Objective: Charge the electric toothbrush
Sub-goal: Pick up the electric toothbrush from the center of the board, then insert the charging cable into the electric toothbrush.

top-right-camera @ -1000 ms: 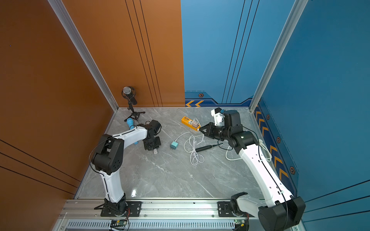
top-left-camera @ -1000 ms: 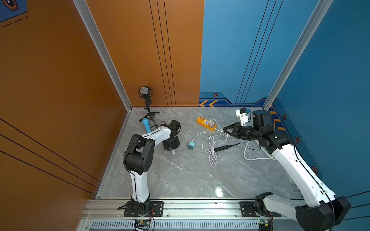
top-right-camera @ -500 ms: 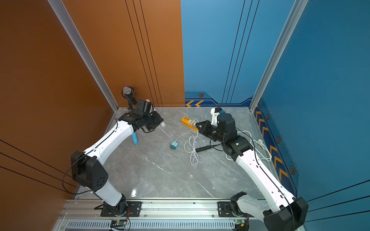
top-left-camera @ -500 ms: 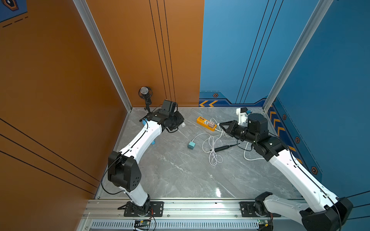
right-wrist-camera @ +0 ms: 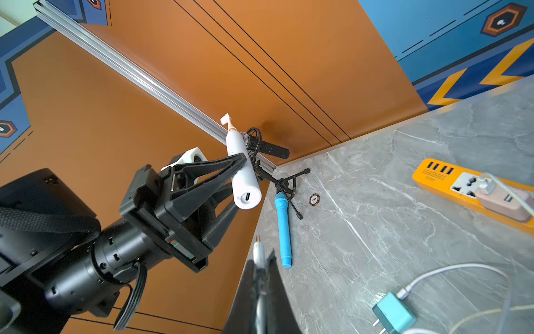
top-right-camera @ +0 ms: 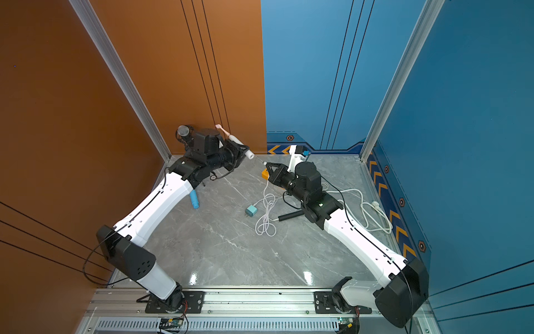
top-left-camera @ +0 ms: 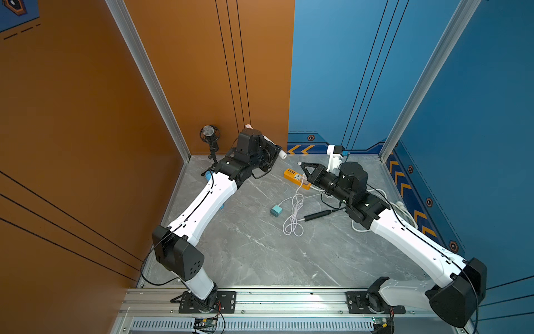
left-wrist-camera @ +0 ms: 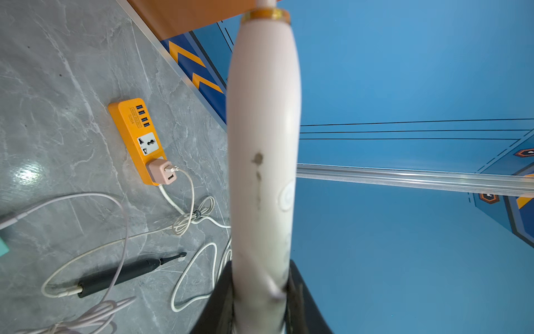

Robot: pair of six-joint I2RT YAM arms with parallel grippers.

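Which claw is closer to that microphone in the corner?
Left. The left gripper, holding the white toothbrush, is near the microphone; the right gripper is farther off, by the orange power strip.

Standing here: the flat orange plastic power strip [top-left-camera: 292,174] lies far-middle on the grey marble-look table [top-left-camera: 260,260], with a small pink USB adapter [left-wrist-camera: 160,170] plugged into its nearer, right end. Nearer than that is the looped white charging cable [top-left-camera: 293,222], with the teal plug block [top-left-camera: 276,210] on its left and the slim black electric toothbrush [top-left-camera: 318,215] on its right.

The far-left corner has the black tripod microphone [top-left-camera: 208,136], with a blue plastic cylinder [top-right-camera: 195,199] and a round poker chip [right-wrist-camera: 314,199] just nearer.

The white electric toothbrush [top-right-camera: 235,140] is up off the table in the left gripper [right-wrist-camera: 241,179], left of the strip. The right gripper [top-left-camera: 302,165] hangs over the strip, pinching the cable's end.
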